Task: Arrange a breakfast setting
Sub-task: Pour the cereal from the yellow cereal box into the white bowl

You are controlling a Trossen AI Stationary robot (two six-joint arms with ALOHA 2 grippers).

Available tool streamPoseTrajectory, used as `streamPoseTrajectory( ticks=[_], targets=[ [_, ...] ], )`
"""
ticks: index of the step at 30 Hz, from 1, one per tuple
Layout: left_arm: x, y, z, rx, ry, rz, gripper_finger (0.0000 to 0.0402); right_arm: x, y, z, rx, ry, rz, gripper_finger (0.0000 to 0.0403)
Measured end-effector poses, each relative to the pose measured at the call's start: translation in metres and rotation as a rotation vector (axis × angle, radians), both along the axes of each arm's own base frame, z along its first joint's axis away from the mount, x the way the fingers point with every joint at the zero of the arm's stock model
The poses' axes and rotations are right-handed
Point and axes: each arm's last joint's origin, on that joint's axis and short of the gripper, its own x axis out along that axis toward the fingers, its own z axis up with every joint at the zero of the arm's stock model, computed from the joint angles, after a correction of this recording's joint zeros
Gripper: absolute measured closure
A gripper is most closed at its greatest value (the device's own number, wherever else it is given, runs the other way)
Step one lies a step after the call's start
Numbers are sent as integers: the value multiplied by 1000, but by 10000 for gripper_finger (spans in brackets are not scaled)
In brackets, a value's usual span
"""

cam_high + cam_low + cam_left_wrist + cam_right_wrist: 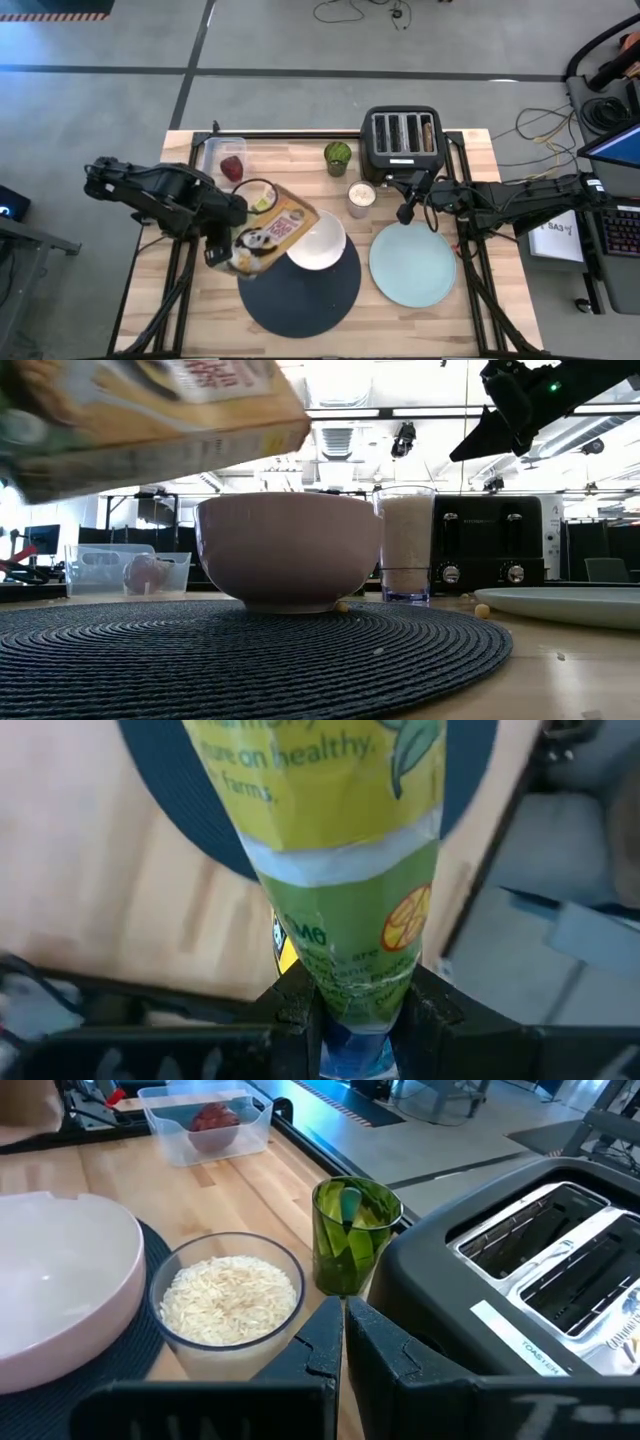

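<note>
My left gripper (220, 250) is shut on a yellow-brown cereal box (270, 232), held tilted above the dark navy mat (300, 290); the box's far end is over the white bowl (318, 243). The bowl stands on the mat (250, 650). The mint-green plate (412, 265) lies on the table to the mat's right. My right gripper (340, 1330) is shut and empty, above the table between the toaster (402, 140) and the plate. The teal spoon (348, 1205) stands in a green cup (337, 157). A toast slice (428, 131) sits in a toaster slot. The dark red piece (231, 167) lies in the clear tub. My left gripper pinches the cereal box near its closed end (360, 1005) between its two fingers (295, 1010), one on each broad face, with a narrow green side toward the wrist camera. The box is lifted clear of the table and tipped toward the bowl.
A glass of pale flakes (361, 197) stands between bowl and toaster. A round dish (255, 195) lies partly under the box. The clear tub (222, 158) is at the far left. Loose cereal bits (482, 610) lie by the mat.
</note>
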Motion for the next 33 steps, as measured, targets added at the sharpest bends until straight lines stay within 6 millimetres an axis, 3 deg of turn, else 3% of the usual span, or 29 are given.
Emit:
streamPoseTrajectory(
  ticks=[9, 21, 33],
  targets=[
    [-5, -3, -1, -184, 101, 87, 341, 0, 0, 0, -3, 2, 2, 394],
    [25, -9, -19, -262, 220, 55, 341, 0, 0, 0, -11, 7, 5, 394],
    [36, 7, -23, -340, 239, 100, 341, 0, 0, 0, -25, 16, 12, 394]
  ],
)
